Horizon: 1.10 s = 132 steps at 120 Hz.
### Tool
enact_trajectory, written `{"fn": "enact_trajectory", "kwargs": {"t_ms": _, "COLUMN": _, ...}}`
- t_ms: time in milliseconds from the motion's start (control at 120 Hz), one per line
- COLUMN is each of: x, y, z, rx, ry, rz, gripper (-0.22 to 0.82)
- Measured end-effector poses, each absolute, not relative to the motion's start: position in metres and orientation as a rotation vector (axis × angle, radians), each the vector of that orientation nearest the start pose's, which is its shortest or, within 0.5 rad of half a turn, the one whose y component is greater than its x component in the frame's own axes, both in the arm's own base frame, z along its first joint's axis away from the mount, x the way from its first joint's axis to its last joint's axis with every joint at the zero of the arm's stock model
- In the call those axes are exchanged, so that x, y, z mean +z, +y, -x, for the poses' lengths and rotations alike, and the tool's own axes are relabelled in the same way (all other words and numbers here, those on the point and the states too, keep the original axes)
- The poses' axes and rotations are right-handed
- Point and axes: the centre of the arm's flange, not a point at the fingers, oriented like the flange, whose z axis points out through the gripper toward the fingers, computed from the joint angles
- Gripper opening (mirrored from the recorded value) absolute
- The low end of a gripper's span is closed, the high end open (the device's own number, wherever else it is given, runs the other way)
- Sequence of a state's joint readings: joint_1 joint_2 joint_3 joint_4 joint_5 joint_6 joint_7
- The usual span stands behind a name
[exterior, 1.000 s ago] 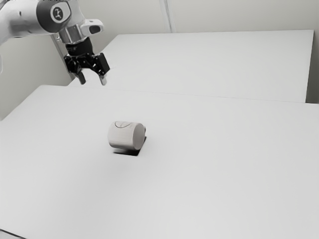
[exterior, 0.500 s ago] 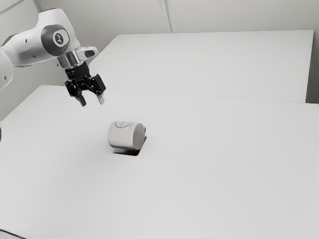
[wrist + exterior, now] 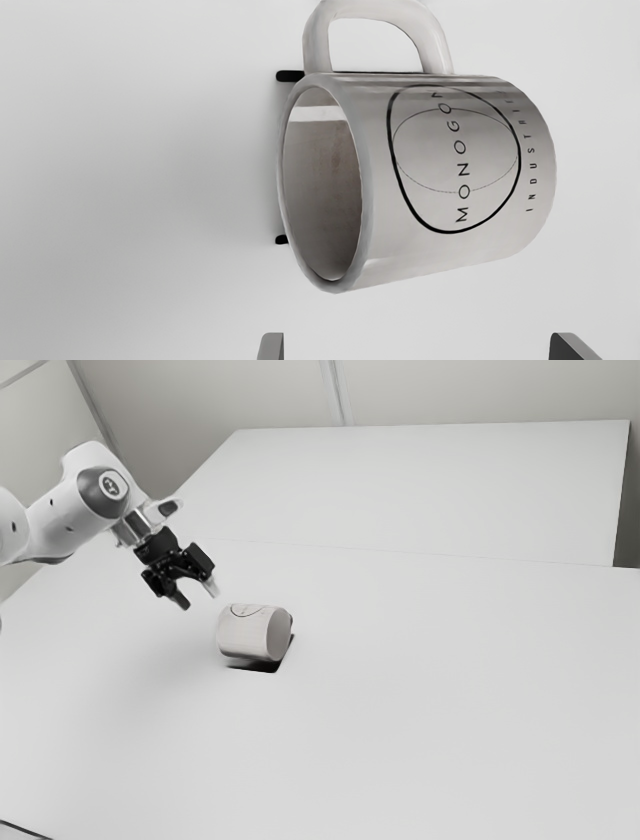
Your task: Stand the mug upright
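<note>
Down toward the light-grey, cylindrical, ceramic-looking mug (image 3: 243, 635) has come the black two-finger gripper (image 3: 198, 597), now more tilted, its fingers spread wide near it. The mug lies on its side on the smooth white table (image 3: 420, 700).

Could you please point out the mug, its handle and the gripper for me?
Mug (image 3: 243, 636): exterior view, on its side wall.
Handle (image 3: 434, 45): wrist view, on the leg nearer the mug's closed end.
Gripper (image 3: 199, 600): exterior view, midway between its fingers' tips.
</note>
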<state>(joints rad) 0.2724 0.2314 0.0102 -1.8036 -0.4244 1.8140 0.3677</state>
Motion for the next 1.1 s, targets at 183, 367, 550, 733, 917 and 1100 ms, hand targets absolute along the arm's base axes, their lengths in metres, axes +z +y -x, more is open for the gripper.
{"fn": "enact_trajectory", "kwargs": {"t_ms": 183, "x": 0.382, "y": 0.14, "z": -0.588, "rx": 0.028, "ry": -0.12, "rz": 3.671, "gripper": 0.58}}
{"fn": "enact_trajectory", "kwargs": {"t_ms": 367, "x": 0.354, "y": 0.141, "z": -0.59, "rx": -0.093, "ry": -0.127, "rz": 3.756, "gripper": 0.58}}
{"fn": "enact_trajectory", "kwargs": {"t_ms": 550, "x": 0.338, "y": 0.14, "z": -0.585, "rx": -0.221, "ry": -0.137, "rz": 3.829, "gripper": 0.58}}
{"fn": "enact_trajectory", "kwargs": {"t_ms": 733, "x": 0.32, "y": 0.133, "z": -0.577, "rx": -0.325, "ry": -0.165, "rz": 3.91, "gripper": 0.58}}
{"fn": "enact_trajectory", "kwargs": {"t_ms": 917, "x": 0.315, "y": 0.129, "z": -0.575, "rx": -0.461, "ry": -0.146, "rz": 3.96, "gripper": 0.58}}
{"fn": "enact_trajectory", "kwargs": {"t_ms": 1100, "x": 0.307, "y": 0.125, "z": -0.571, "rx": -0.574, "ry": -0.142, "rz": 4.003, "gripper": 0.52}}
